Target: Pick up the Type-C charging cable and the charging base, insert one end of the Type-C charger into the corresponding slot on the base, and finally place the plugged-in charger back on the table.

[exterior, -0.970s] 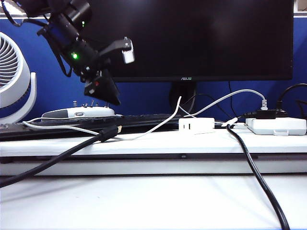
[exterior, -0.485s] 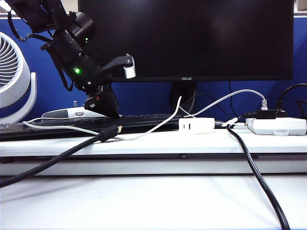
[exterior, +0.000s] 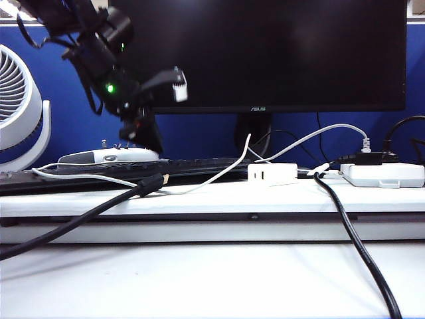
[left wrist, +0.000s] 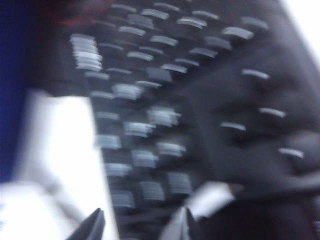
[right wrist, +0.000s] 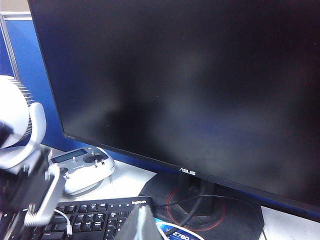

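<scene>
**Left arm over the keyboard, cable and base both waiting**

While we watch from the exterior view, our left gripper (exterior: 147, 136) hangs low at the back of the ledge, just above the white remote controller (exterior: 109, 155) and the keyboard (exterior: 192, 165). The Type-C charging cable (exterior: 219, 171) trails untouched across the table (exterior: 212, 279), rising near the monitor (exterior: 265, 53); the charging base (exterior: 271, 174) sits on the ledge just right of it, slots facing us. Neither is lifted.

Over to the left wrist view: heavy blur, keyboard keys filling the frame, and two dark fingertips (left wrist: 94, 227) standing apart with nothing between them. Our judgement: swing toward the white cable, not the thick black cable (exterior: 86, 216) beside it, and pinch close behind the plug so the tip stays steady for insertion.

Now the right wrist view: monitor, controller, keyboard, and only a blurred sliver of our right gripper (right wrist: 141, 225). Its fingers are pressed together, holding nothing, well clear of the base it probably must fetch.
</scene>
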You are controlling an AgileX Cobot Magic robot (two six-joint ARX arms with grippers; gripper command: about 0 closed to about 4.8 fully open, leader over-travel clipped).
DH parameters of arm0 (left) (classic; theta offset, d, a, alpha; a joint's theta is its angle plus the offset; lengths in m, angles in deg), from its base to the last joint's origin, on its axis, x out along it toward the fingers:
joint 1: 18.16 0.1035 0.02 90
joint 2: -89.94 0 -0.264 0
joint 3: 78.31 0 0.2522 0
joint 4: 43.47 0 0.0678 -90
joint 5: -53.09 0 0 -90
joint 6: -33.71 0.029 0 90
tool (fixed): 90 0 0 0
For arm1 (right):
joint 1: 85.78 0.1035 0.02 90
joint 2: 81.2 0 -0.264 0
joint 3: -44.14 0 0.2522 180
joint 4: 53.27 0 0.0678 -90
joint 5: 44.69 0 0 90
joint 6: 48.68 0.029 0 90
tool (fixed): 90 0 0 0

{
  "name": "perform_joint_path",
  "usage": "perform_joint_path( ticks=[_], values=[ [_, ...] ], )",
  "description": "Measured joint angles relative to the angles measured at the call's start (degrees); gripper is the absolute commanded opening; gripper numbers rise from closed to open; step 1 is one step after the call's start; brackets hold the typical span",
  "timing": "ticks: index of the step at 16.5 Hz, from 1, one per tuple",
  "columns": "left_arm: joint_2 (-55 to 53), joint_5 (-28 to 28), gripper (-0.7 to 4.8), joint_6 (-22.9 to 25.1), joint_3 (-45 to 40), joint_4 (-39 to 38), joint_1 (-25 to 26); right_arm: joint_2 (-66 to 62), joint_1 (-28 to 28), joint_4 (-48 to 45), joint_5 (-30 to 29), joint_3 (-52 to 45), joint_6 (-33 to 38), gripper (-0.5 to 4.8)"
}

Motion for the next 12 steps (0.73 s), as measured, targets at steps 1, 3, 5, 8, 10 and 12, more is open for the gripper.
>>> perform_joint_path(
  ticks=[1, 3, 5, 8, 10, 12],
  values=[
    [0.0, 0.0, 2.07, -0.1, 0.4, 0.5, -0.1, 0.0, 0.0, 0.0, 0.0, 0.0, 0.0, -0.01],
    [-0.1, -0.7, 2.1, -0.1, 0.5, -1.8, -0.3, 0.0, 0.0, -0.2, 0.0, 0.0, 0.0, -0.01],
    [-1.2, -0.9, 2.1, 0.6, 0.7, -4.0, -0.2, 0.0, 0.0, -1.7, 0.0, 0.0, 0.0, -0.01],
    [-1.7, -0.9, 2.1, 2.1, 0.7, -4.2, -0.1, 0.0, 0.0, -2.5, 0.0, 0.0, 0.0, -0.01],
    [-1.7, -0.9, 2.09, 2.5, 0.7, -4.2, -0.1, 0.0, 0.0, -2.5, 0.0, 0.0, 0.0, -0.01],
    [-1.8, -0.9, 2.08, 2.5, 0.7, -4.1, -0.1, 0.0, 0.0, -2.6, 0.0, 0.0, 0.0, -0.01]
  ],
)
